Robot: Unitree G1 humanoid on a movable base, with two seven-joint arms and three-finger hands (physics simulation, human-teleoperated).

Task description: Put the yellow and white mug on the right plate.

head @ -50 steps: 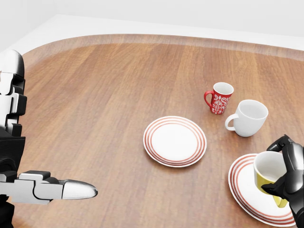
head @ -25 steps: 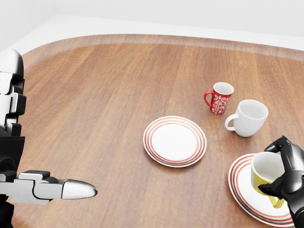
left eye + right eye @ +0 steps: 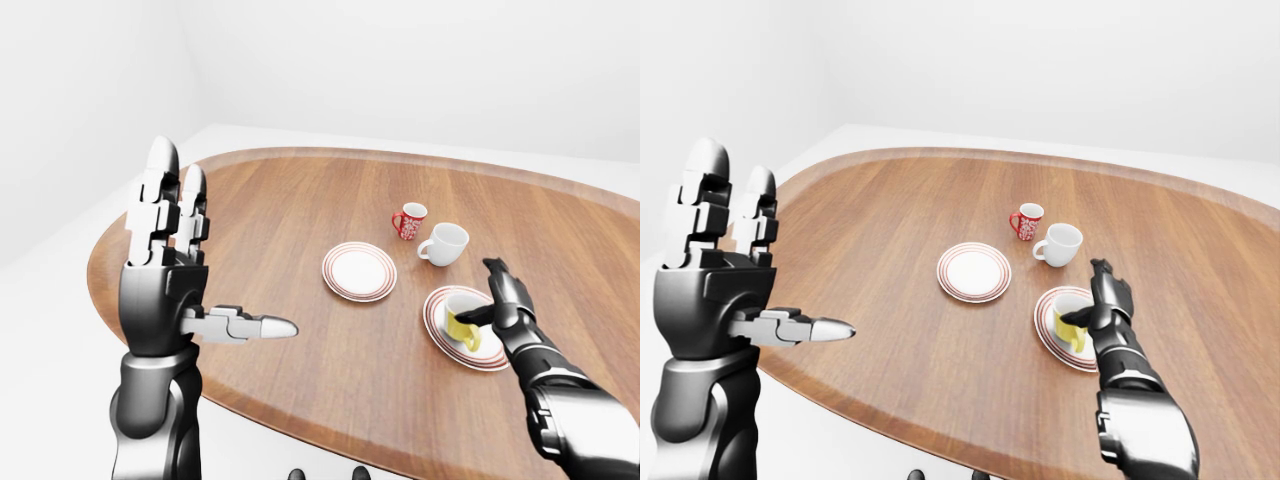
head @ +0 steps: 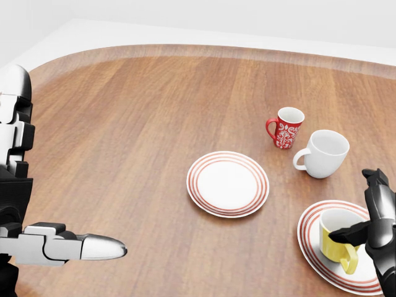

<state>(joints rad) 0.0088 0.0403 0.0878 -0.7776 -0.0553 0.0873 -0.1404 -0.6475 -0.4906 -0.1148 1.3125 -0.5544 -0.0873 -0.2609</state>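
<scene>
Three mugs (image 4: pixel 322 153); two plates (image 4: pixel 228 184); one table (image 4: pixel 136 124).

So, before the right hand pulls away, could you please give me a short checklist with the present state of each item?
1. The yellow and white ceramic mug sits on the red-ringed white plate at the right: ok.
2. Mug upright, mouth up: ok.
3. The black right hand is open, its fingers spread: ok, though one fingertip looks to be at the rim; contact cannot tell.
4. The plain white mug and the red patterned mug stand apart from the hand: ok.
5. The silver and black left hand is raised open, far from the crockery: ok.
6. Mug centred on the plate: roughly.
</scene>
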